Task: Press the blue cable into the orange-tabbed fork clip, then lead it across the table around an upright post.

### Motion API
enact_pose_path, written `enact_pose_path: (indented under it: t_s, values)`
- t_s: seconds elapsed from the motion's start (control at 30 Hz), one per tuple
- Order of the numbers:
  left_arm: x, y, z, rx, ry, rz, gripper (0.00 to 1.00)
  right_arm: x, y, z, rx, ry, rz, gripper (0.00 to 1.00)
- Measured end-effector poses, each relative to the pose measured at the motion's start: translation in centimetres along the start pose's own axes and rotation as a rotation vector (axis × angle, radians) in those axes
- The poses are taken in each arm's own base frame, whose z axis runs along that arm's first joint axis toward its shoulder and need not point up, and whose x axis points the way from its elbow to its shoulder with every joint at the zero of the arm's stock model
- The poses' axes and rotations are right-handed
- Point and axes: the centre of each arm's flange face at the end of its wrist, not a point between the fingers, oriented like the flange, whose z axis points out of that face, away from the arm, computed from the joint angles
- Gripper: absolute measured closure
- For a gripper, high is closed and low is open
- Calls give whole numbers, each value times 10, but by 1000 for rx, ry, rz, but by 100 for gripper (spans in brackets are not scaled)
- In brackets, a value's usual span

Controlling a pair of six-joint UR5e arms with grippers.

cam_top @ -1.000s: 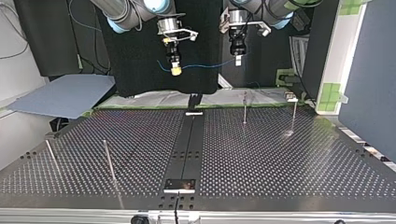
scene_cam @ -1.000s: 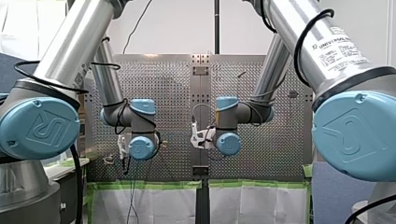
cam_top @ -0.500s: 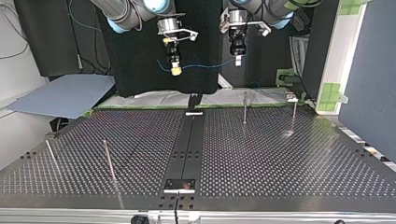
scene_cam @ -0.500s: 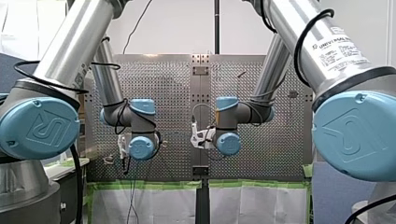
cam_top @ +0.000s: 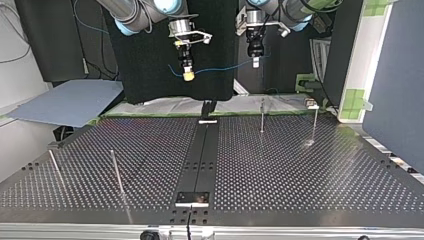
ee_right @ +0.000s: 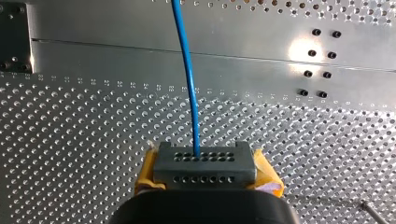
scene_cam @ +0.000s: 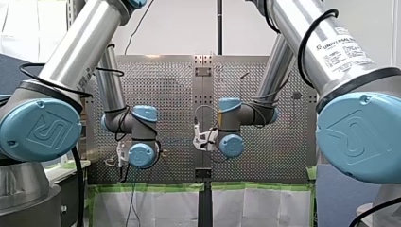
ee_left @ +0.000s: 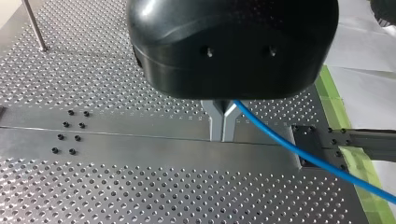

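Left claw [ee_left: 223, 125]: black body, two metal fingers [ee_left: 216, 122] pressed together and pinching the blue cable [ee_left: 289, 147]. The cable leaves them to one side and runs off over the green tape [ee_left: 332, 100] at the bench edge. In the top view this claw [cam_top: 255, 62] hangs at the right, high above the far edge of the bench [cam_top: 300, 170].

Right claw [ee_right: 204, 173]: yellow pads [ee_right: 145, 173] closed about a grey perforated block [ee_right: 204, 163], gripping the cable [ee_right: 187, 70], which runs straight ahead from the block's middle. In the top view this claw [cam_top: 188, 75] hangs left of the other, slightly lower and well apart from it.

Blue cable [cam_top: 222, 69]: strung in the air between the two claws with a slight sag. A short free end curls out beyond the right claw. It touches nothing on the bench.

Bench: perforated metal with a dark centre strip [cam_top: 202, 155].

Posts: thin uprights. One post [cam_top: 262, 117] and a second [cam_top: 314, 122] stand near the far right of the top view, and two more [cam_top: 116, 172] [cam_top: 54, 167] at the near left. All are well apart from the cable.
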Motion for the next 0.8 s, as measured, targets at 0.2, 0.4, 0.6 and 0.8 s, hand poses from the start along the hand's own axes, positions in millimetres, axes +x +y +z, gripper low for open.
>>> enact_pose_path:
  t_s: [0.2, 0.4, 0.6, 0.8]
  values:
    - [0, 0, 0, 0, 0, 0, 100, -2, -3, 0, 0, -5, -4, 100]
    - [0, 0, 0, 0, 0, 0, 100, -15, -13, 5, -17, -48, -19, 100]
    - [0, 0, 0, 0, 0, 0, 100, -35, -14, 12, -51, -107, -39, 100]
    - [0, 0, 0, 0, 0, 0, 100, -61, -15, 6, -51, -175, -62, 100]
